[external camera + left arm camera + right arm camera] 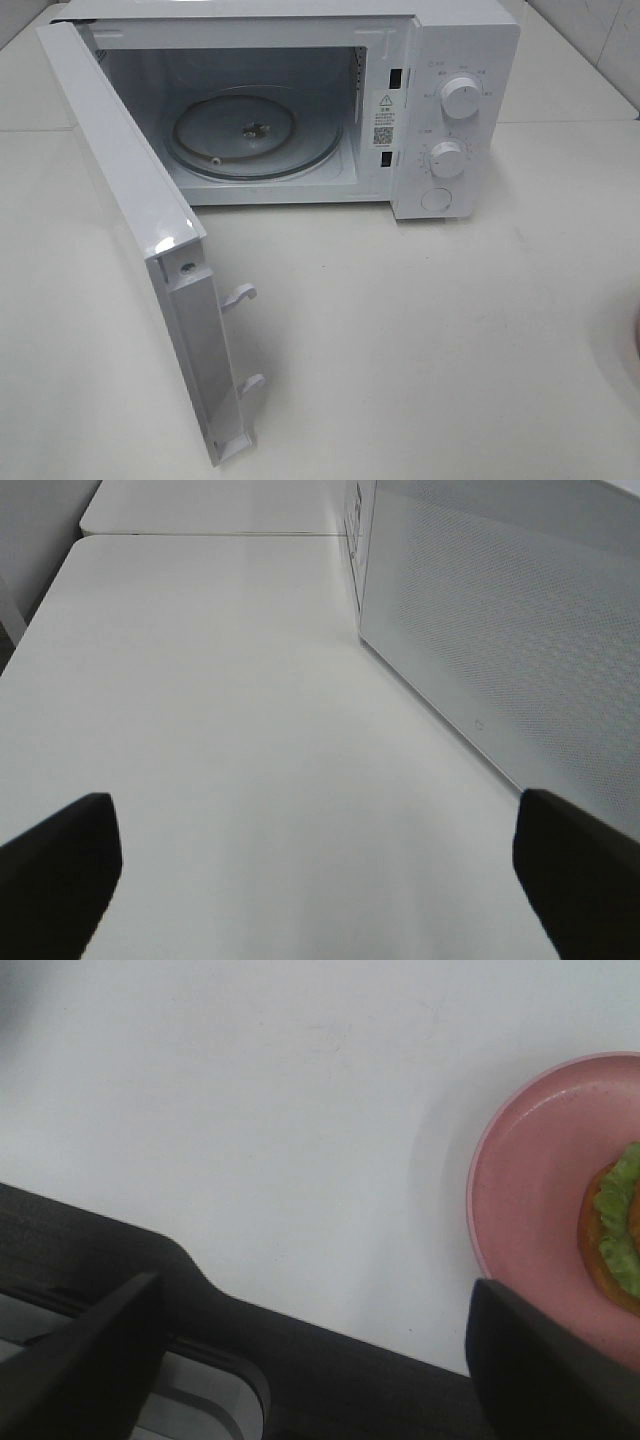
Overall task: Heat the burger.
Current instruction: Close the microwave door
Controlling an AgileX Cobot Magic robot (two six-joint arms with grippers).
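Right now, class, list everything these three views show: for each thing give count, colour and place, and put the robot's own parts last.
microwave: one, white, at the back of the table, cavity empty.
microwave door: one, white, swung wide open on the left.
glass turntable: one, clear, on the cavity floor.
knobs: two, white, on the right panel.
table: one, white.
pink plate: one, on the table at the far right.
burger: one, brown bun, green lettuce, on the plate.
left gripper: black, open, empty.
right gripper: black, open, empty, beside the plate.
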